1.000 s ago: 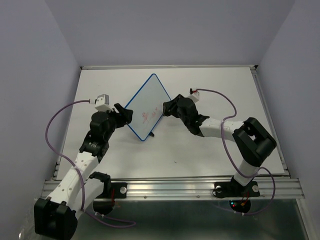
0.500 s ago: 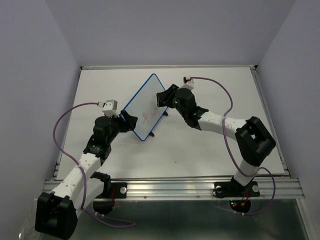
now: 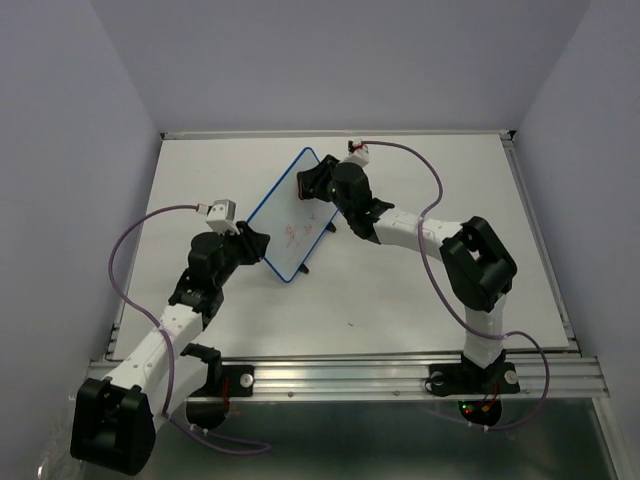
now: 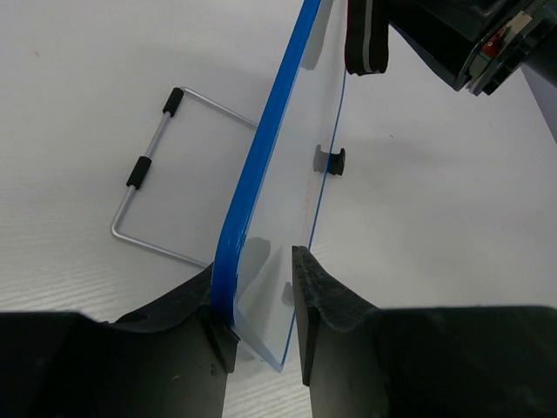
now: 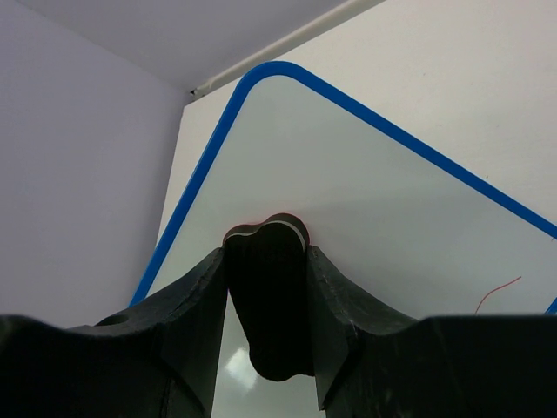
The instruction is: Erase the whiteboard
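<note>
**Eraser sits high, marks lie below it**

On the table (image 3: 430, 300), the whiteboard (image 3: 280, 222) stands propped left of centre, with its face turned right. My left gripper (image 3: 257, 240) pinches its near-left rim and braces it. My right gripper (image 3: 313, 186) is clamped on the eraser (image 5: 265, 296), which presses on the far top corner of the face. The red scribbles (image 3: 293, 232) lie nearer and lower, so I judge the wipe must run down toward me.

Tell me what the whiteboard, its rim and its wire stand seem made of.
The whiteboard has a smooth glossy white face, likely coated sheet, carrying red marker. Its rim is shiny blue, probably moulded plastic. The wire stand is a thin silvery bent rod, seemingly metal, with black sleeves, perhaps rubber.
</note>
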Tool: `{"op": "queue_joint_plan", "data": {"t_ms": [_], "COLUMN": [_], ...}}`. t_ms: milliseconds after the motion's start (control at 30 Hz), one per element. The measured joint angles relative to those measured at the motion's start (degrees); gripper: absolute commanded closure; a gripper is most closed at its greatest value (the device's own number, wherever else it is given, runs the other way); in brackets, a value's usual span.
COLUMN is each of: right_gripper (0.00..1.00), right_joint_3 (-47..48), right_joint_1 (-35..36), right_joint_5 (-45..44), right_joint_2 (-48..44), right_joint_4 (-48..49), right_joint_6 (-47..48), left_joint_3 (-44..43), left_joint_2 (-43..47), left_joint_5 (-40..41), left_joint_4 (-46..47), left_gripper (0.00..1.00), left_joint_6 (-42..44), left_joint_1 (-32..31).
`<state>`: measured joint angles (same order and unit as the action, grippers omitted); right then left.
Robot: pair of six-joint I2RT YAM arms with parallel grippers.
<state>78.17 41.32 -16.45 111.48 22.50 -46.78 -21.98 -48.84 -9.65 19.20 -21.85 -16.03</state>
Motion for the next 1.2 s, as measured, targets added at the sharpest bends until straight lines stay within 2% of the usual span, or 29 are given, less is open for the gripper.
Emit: {"op": "queue_joint_plan", "data": {"t_ms": [367, 467, 500, 600, 633, 1000, 1200], "right_gripper": [0.99, 0.99, 0.99, 0.99, 0.99, 0.99, 0.99], "right_joint_3": [0.9, 0.8, 0.8, 0.3, -0.8, -19.7, -24.8], "right_joint_1": [0.0, 0.0, 0.0, -0.4, -0.5, -1.6, -1.6], "right_joint_5": [-1.8, -1.8, -1.8, -1.8, -1.8, -2.9, -3.2], "right_joint_2": [1.5, 2.7, 2.9, 3.3, 3.2, 0.6, -3.0], "right_joint_4": [0.1, 0.6, 0.8, 1.5, 2.2, 5.7, 3.0], "right_joint_6": [-1.2, -1.9, -2.2, -3.2, -3.5, -7.9, -7.6], "left_joint_3": [0.0, 0.0, 0.0, 0.0, 0.0, 0.0, 0.0], "left_joint_2": [-6.1, -6.2, -6.1, -5.2, -4.6, 5.0, 7.0], "left_joint_5": [0.1, 0.5, 0.9, 2.3, 2.7, 8.9, 12.2], "left_joint_4": [1.6, 1.5, 1.3, -0.1, -0.7, -7.0, -10.0], "left_gripper": [0.58, 0.43, 0.33, 0.27, 0.22, 0.21, 0.21], "left_joint_6": [0.1, 0.2, 0.0, -0.5, -0.8, -4.9, -6.9], "left_joint_1": [0.0, 0.0, 0.0, 0.0, 0.0, 0.0, 0.0]}}
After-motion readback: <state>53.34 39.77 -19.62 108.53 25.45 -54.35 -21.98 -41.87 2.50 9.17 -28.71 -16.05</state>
